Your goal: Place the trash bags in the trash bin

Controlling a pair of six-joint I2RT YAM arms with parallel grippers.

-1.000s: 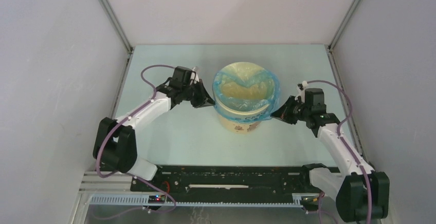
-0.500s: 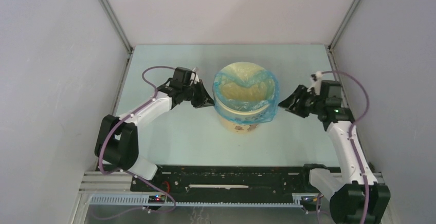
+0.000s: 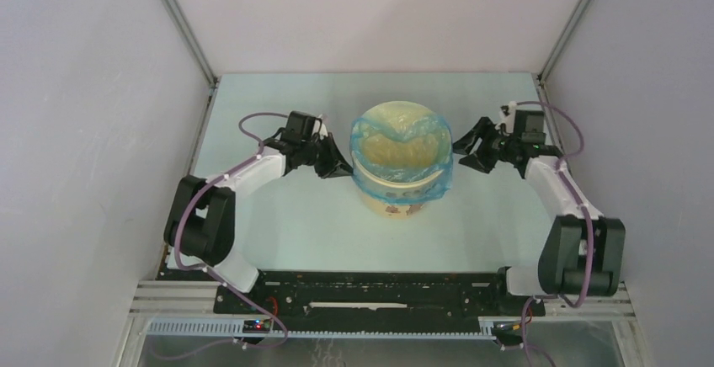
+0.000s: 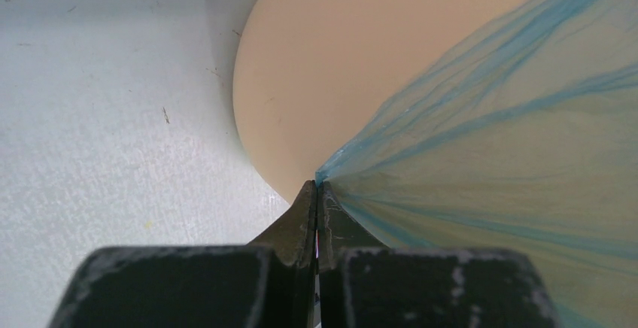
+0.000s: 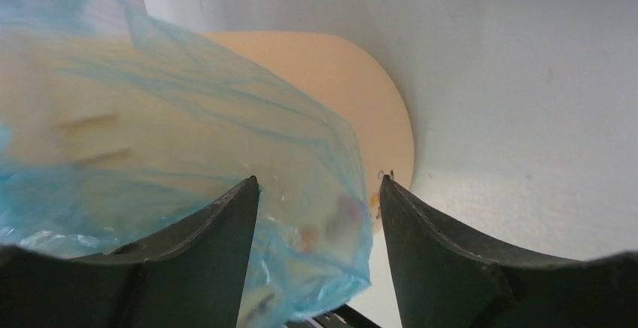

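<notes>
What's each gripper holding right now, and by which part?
The left gripper pinches the thin translucent light-blue plastic bag by a gathered edge. The right gripper is open, holding nothing.

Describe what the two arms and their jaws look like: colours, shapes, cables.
The left arm and the right arm both have white link shells joined by bulky black joint housings. A thin purple cable loops loosely outside each arm, from base to wrist. The jaws are matte black and taper to wedge-like tips. In the left wrist view their edges look scuffed and whitish.

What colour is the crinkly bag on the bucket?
The bag is see-through light blue, clearest in the right wrist view.
</notes>
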